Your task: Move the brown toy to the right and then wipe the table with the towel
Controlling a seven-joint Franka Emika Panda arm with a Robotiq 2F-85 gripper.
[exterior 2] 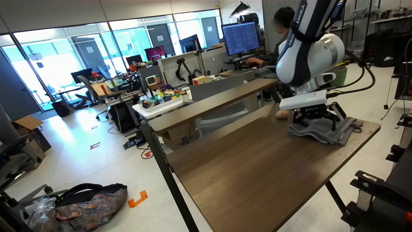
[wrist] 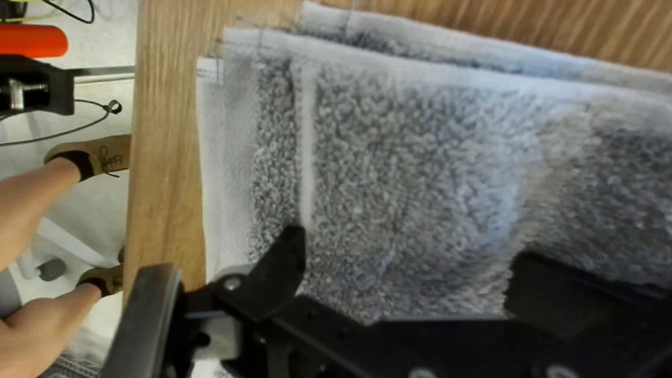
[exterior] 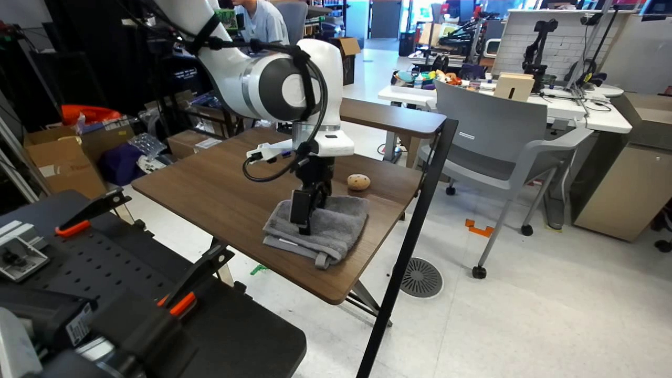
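The grey folded towel [exterior: 344, 226] lies on the dark brown table [exterior: 220, 168] near one end; it also shows in an exterior view [exterior 2: 322, 133] and fills much of the wrist view [wrist: 409, 157]. My gripper [exterior: 310, 218] points down onto the towel. In the wrist view the gripper [wrist: 407, 257] has its fingers wide apart, with towel surface between them. The fingertips appear to touch the towel, which rises a little by one finger. The brown toy [exterior: 358, 182], a speckled tan lump, rests on the table beside the towel, also seen in an exterior view [exterior 2: 282, 114]. It is out of the wrist view.
A raised wooden shelf [exterior 2: 212, 104] runs along one side of the table, held by a slanted black leg [exterior: 409, 247]. A grey chair [exterior: 483, 136] stands beyond it. A black platform [exterior: 131, 262] with orange-tipped clamps stands close to the opposite side. Someone's legs [wrist: 37, 315] show beside the table edge.
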